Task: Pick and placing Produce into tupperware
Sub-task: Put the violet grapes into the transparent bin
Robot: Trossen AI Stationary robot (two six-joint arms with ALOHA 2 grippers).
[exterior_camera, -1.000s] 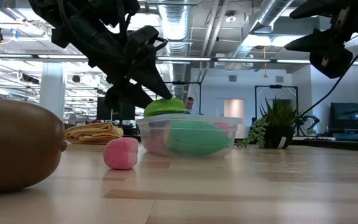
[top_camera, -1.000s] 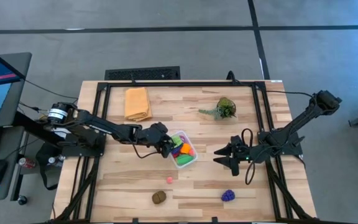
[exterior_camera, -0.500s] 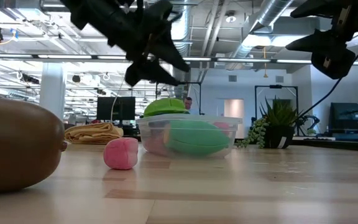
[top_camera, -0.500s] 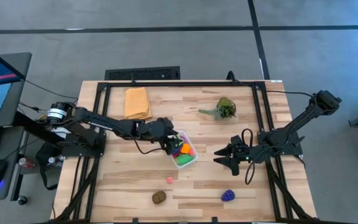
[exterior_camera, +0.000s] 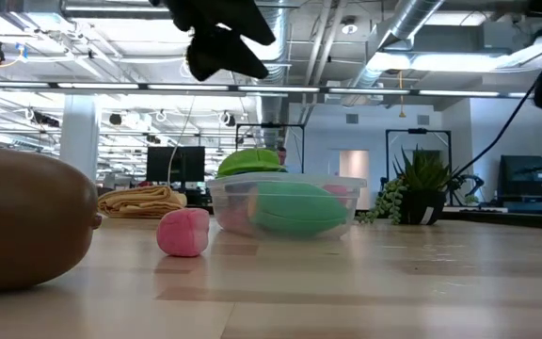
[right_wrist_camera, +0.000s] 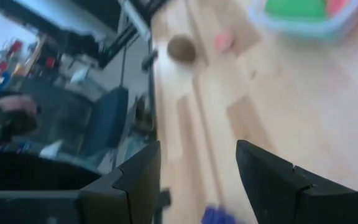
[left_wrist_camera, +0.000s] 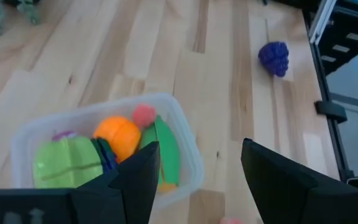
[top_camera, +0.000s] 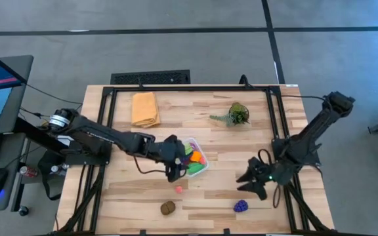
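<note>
i see the left tool (top_camera: 173,172) with its fingers spread and nothing between them, raised at the near-left edge of the tupperware (top_camera: 199,166). the tupperware stands near the middle of the counter (top_camera: 123,190) and holds green, orange and pink produce (left_wrist_camera: 124,137). three pieces lie outside it: a pink piece (top_camera: 179,189) just in front of the tupperware, a brown piece (top_camera: 168,207) near the front edge, and a purple grape piece (top_camera: 241,206) to the right of those. the right tool (top_camera: 251,183) is also spread and holds nothing, raised behind the purple grape piece. a folded cloth (top_camera: 145,108) and a plant sprig (top_camera: 235,114) lie at the far side.
</note>
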